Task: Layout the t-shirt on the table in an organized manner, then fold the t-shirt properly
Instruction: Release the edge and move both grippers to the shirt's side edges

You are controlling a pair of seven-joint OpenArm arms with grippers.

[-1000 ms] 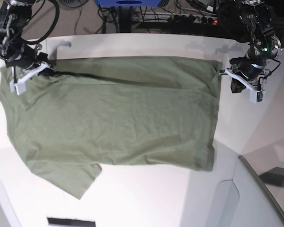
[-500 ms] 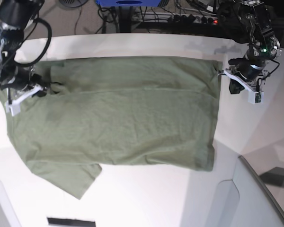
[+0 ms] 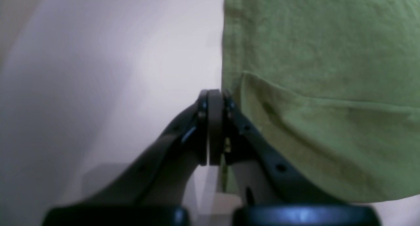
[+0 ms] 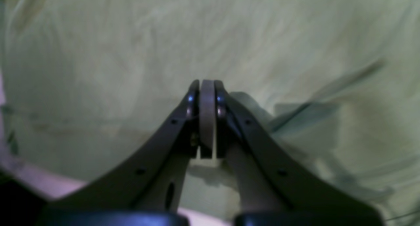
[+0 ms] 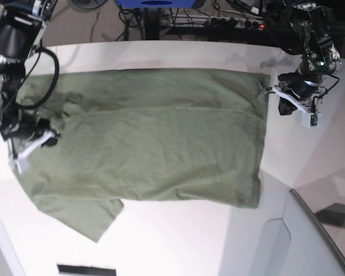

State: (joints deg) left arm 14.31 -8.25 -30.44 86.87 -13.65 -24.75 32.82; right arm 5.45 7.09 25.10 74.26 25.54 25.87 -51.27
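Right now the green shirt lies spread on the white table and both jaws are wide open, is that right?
Not quite. The shirt does lie spread on the table, but both jaws are shut, as the two wrist views show.

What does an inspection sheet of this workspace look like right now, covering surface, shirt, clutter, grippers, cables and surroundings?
Surface: white table, curved edge at the far side.
Job's things: olive t-shirt spread flat, wrinkled, one sleeve sticking out near the front.
Clutter: nothing seen.
Grippers: left gripper shut, empty, beside the shirt's hem; right gripper shut, over the fabric, nothing visibly pinched.
Cables: black cable looping by the right arm.
Surroundings: grey angled panel; power strip behind.
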